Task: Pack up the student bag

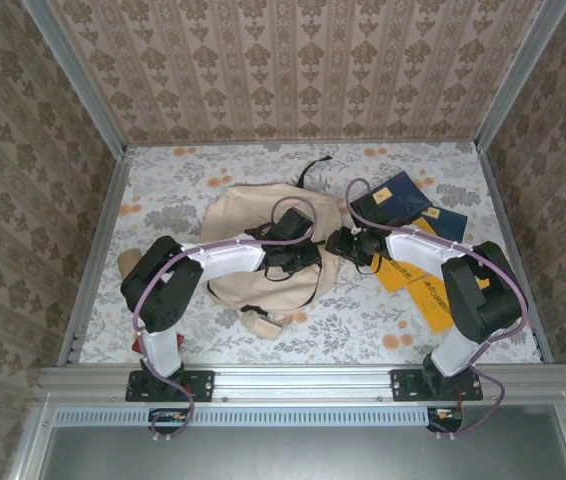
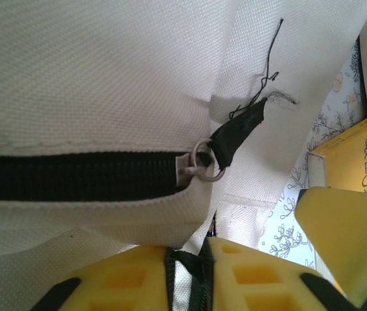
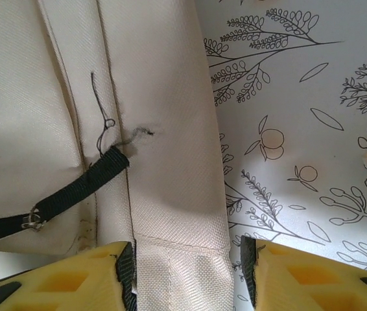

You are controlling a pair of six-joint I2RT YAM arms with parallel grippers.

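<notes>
The student bag (image 1: pixel 248 245), a cream fabric backpack, lies in the middle of the flowered table. My left gripper (image 1: pixel 301 252) rests over the bag's right side. In the left wrist view its yellow fingers (image 2: pixel 131 278) are slightly open around a fold of bag fabric and a black strip, just below the dark zipper (image 2: pixel 73 175) and its metal pull (image 2: pixel 204 163). My right gripper (image 1: pixel 341 244) meets the bag's right edge. It stands open (image 3: pixel 187 278) around a cream fabric band of the bag (image 3: pixel 177 214), with a gap at the right pad.
Dark blue books (image 1: pixel 395 200) and yellow books (image 1: pixel 413 275) lie to the right of the bag, under the right arm. A yellow book (image 2: pixel 358 162) shows close by in the left wrist view. Metal rails (image 1: pixel 98 250) border the table, and patterned walls enclose it.
</notes>
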